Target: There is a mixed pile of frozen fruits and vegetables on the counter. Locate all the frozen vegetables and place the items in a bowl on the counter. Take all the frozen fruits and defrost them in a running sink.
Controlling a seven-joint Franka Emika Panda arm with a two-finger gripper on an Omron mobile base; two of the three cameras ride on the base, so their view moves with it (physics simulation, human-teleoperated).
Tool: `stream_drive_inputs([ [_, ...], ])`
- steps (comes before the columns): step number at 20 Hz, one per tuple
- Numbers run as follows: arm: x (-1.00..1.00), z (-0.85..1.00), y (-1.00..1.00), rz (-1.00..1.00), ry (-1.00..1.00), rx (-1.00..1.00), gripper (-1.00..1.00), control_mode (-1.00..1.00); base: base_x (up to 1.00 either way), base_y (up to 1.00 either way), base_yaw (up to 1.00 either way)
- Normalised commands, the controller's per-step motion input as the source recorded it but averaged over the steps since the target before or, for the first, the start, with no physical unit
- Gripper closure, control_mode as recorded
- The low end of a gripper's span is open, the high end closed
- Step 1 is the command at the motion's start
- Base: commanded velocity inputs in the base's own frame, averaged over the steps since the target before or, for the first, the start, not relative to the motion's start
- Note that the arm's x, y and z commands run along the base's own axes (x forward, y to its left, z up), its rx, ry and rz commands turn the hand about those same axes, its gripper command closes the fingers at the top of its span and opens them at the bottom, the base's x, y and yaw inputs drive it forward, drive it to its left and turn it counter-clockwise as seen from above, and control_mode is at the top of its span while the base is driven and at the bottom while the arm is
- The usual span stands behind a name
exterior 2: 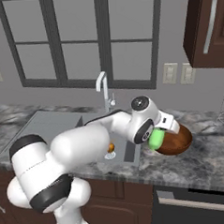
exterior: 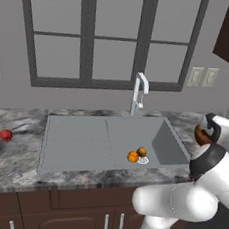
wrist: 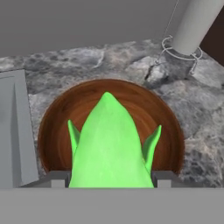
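Pincer is gripping the green pointed vegetable between its jaws, and I am seeing it hanging right above the wooden bowl, the vegetable's tip pointing over the bowl's hollow. Below the pincer the bowl is sitting on the marbled desk, just beside the sink edge. Well away from the pincer, two orange fruits are lying touching each other by the sink's drain, and a red ball is resting on the desk beyond the drainboard.
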Motion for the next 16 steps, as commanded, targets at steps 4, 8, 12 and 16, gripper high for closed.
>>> stream_drive_inputs([
  [4, 0.33, -0.19, -0.17, 0.0, 0.07, 0.0, 1.0, -1.0, 0.0, 0.0, 0.0],
  [8, 0.27, -0.24, -0.28, 0.0, 0.05, 0.0, 1.0, -1.0, 0.0, 0.0, 0.0],
  [12, 0.26, -0.26, -0.29, 0.0, 0.02, 0.0, 1.0, -1.0, 0.0, 0.0, 0.0],
  [16, 0.3, -0.25, -0.25, 0.0, 0.02, 0.0, 1.0, -1.0, 0.0, 0.0, 0.0],
])
